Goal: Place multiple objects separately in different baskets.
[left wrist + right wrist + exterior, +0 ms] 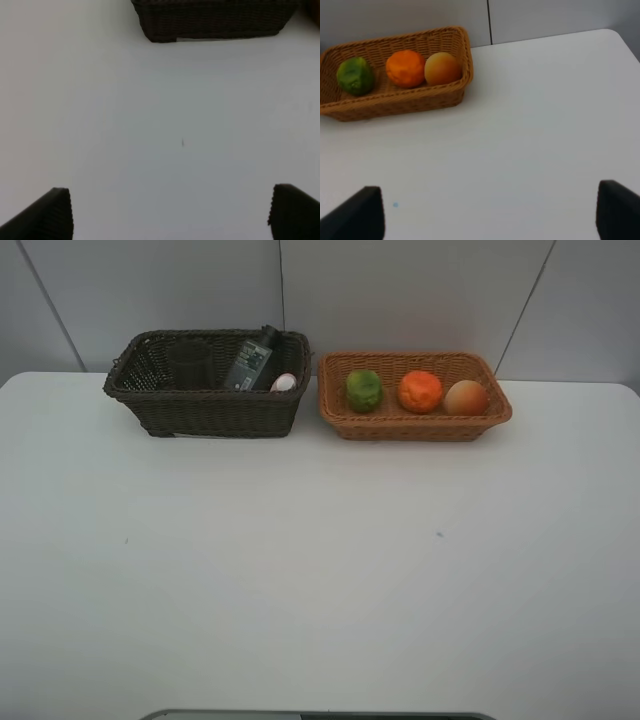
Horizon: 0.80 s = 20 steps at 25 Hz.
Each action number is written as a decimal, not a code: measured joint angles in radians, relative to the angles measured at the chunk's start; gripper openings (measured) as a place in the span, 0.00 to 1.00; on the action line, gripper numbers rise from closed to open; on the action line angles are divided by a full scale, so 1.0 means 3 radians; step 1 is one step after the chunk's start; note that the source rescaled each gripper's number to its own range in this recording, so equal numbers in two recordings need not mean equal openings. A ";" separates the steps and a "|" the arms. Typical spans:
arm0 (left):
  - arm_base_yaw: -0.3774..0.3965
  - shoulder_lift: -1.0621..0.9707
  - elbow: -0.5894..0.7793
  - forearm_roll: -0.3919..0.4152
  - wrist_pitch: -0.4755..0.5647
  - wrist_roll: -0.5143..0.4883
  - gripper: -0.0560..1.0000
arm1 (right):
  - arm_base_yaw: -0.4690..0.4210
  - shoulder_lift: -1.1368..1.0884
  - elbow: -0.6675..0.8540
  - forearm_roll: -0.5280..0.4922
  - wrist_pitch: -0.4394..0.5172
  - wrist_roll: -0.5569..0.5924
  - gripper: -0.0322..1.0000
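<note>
Exterior high: we count two baskets at the desk's point(320, 580) far edge, just beside each other. Dark basket point(150, 400), deeper, holds a flat dark bottle point(250, 362) leaning on the back wall, a small round white object point(284, 382), and a dim cup point(188, 362). Tan basket point(420, 425), shallower: green fruit point(364, 390), orange point(420, 391), peach point(466, 397) in a row. White desk, grey panel wall point(400, 290). Left hand point(170, 212) and right hand point(490, 212) both wide, empty, over bare desk.
</note>
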 joint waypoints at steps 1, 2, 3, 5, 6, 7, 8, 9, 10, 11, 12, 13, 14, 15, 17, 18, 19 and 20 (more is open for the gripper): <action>0.0000 0.0000 0.0000 0.0000 0.0000 0.0000 1.00 | 0.0000 0.0000 0.0000 0.0000 0.0000 0.0000 0.91; 0.0000 0.0000 0.0000 0.0000 0.0000 0.0000 1.00 | 0.0000 0.0000 0.0000 0.0000 0.0000 0.0000 0.91; 0.0000 -0.0001 0.0000 0.0000 0.0000 0.0000 1.00 | 0.0000 0.0000 0.0000 0.0000 0.0000 0.0000 0.91; 0.0000 -0.0033 0.0000 0.0000 0.0000 0.0000 1.00 | 0.0000 0.0000 0.0000 0.0000 0.0000 0.0000 0.91; 0.0000 -0.0063 0.0000 0.0000 0.0000 0.0000 1.00 | 0.0000 0.0000 0.0000 0.0000 0.0000 0.0000 0.91; 0.0000 -0.0108 0.0000 0.0000 0.0000 0.0000 1.00 | 0.0000 0.0000 0.0000 0.0000 0.0000 0.0000 0.91; 0.0000 -0.0135 0.0000 0.0000 0.0000 0.0000 1.00 | 0.0000 0.0000 0.0000 0.0000 0.0000 0.0000 0.91; 0.0000 -0.0147 0.0000 0.0000 0.0000 0.0000 1.00 | 0.0000 0.0000 0.0000 0.0000 0.0000 0.0000 0.91; 0.0000 -0.0153 0.0000 0.0001 0.0000 0.0000 1.00 | 0.0000 0.0000 0.0000 0.0000 0.0000 0.0000 0.91; 0.0000 -0.0153 0.0000 0.0001 0.0000 0.0000 1.00 | 0.0000 0.0000 0.0000 0.0000 0.0000 0.0000 0.91; 0.0000 -0.0156 0.0000 0.0001 0.0000 0.0000 1.00 | 0.0000 0.0000 0.0000 0.0000 0.0000 0.0000 0.91; 0.0000 -0.0156 0.0000 0.0001 0.0000 0.0000 1.00 | 0.0000 0.0000 0.0000 0.0000 0.0000 0.0000 0.91; 0.0000 -0.0157 0.0000 0.0001 0.0000 0.0000 1.00 | 0.0000 0.0000 0.0000 0.0000 0.0000 0.0000 0.91; 0.0000 -0.0157 0.0000 0.0001 0.0000 0.0000 1.00 | 0.0000 0.0000 0.0000 0.0000 0.0000 0.0000 0.91; 0.0000 -0.0157 0.0000 0.0001 0.0000 0.0000 1.00 | 0.0000 0.0000 0.0000 0.0000 0.0000 0.0000 0.91; 0.0000 -0.0157 0.0000 0.0001 0.0000 0.0000 1.00 | 0.0000 0.0000 0.0000 0.0000 0.0000 0.0000 0.91; 0.0000 -0.0157 0.0000 0.0001 0.0000 0.0000 1.00 | 0.0000 0.0000 0.0000 0.0000 0.0000 0.0000 0.91; 0.0000 -0.0157 0.0000 0.0001 0.0000 0.0000 1.00 | 0.0000 0.0000 0.0000 0.0000 0.0000 0.0000 0.91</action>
